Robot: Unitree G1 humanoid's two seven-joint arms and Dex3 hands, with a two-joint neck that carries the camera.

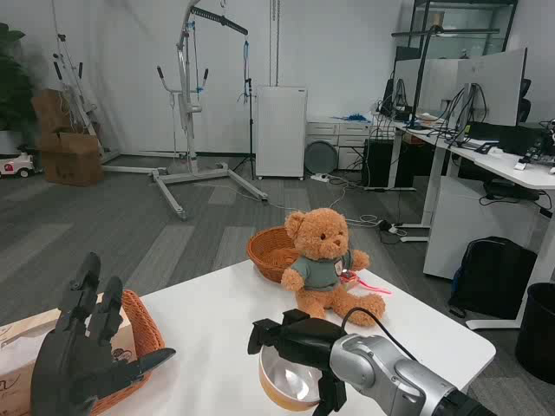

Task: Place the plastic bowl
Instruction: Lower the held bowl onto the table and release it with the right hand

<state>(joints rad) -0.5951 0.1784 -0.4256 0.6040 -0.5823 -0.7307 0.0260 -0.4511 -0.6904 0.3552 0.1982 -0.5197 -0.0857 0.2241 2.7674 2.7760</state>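
Plastic bowl [290, 381] — gripped at its rim by the right robot hand [299, 347] (left robot hand [82, 360] spread, empty) — over the table [217, 347].

The room was evenly and brightly lit from above. The white desk [225, 321] showed mild glare and soft shadows. Focus was sharp, without noticeable blur.

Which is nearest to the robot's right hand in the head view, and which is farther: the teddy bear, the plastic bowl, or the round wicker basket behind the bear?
From the right hand:
1. Plastic bowl, directly under the hand, at the table's near edge.
2. Teddy bear, sitting just beyond the hand.
3. Round wicker basket, at the table's far edge, behind the bear.
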